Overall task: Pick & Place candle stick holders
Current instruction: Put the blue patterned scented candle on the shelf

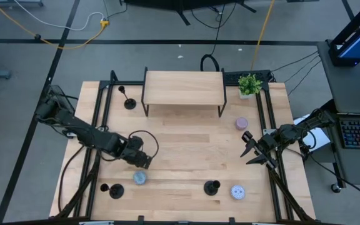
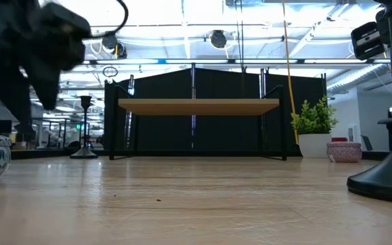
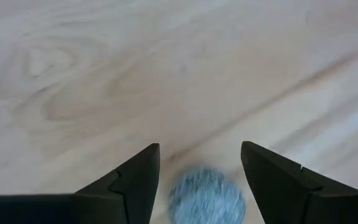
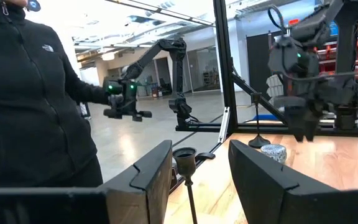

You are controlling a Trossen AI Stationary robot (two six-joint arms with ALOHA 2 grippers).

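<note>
Three matte-black candle stick holders (image 1: 212,187), thin stems on round bases, stand on the tabletop (image 1: 186,140). Left gripper (image 3: 199,180) jaws apart over a pale-blue tin (image 3: 207,195); right gripper (image 4: 197,163) jaws apart.

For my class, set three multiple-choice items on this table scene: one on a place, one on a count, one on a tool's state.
1. Where is the potted plant?
A. beside the wooden shelf, at its right end
B. on top of that shelf
C. at the front left corner

2. How many black candle stick holders stand on the table?
A. two
B. three
C. five

3. How is the left tool?
A. shut on a holder
B. shut on the plant
C. open above the pale-blue tin

Key: 1 A, it stands right of the shelf. 2 B, back left, front left, front centre. 3 C, its fingers stand apart over the tin.
</note>
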